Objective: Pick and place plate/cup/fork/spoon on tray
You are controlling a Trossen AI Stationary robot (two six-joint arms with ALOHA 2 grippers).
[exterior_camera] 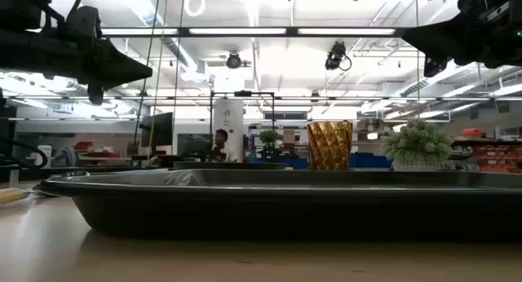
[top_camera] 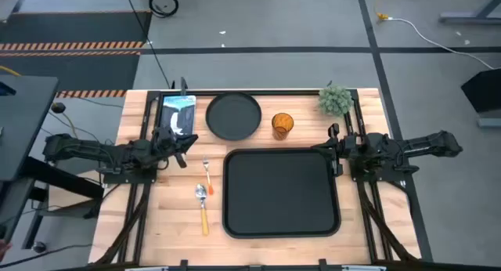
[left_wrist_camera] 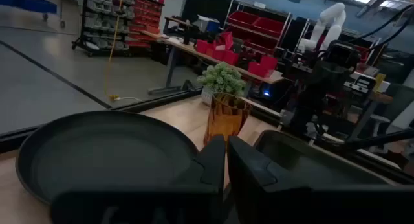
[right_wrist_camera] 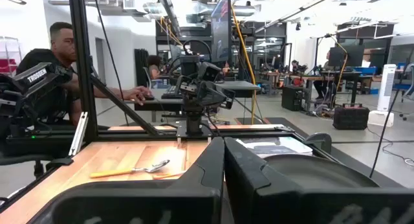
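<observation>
Nothing had yet reached the tray [top_camera: 282, 224]; the plate [top_camera: 233, 116] lay just beyond its far-left corner. Left claw [top_camera: 186, 142], fingers closed and empty, hovered beside the plate; right claw [top_camera: 332, 152], likewise closed, waited at the tray's right edge. A sound pick would require opening the left claw and pinching the plate's raised rim.

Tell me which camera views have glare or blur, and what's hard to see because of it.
Low view: bright ceiling lights backlight the scene, so the tray and both arms read as dark silhouettes, while the cup glows amber. Left wrist view: the near plate looks soft and blurred. High view: evenly lit, with no obvious glare.
</observation>
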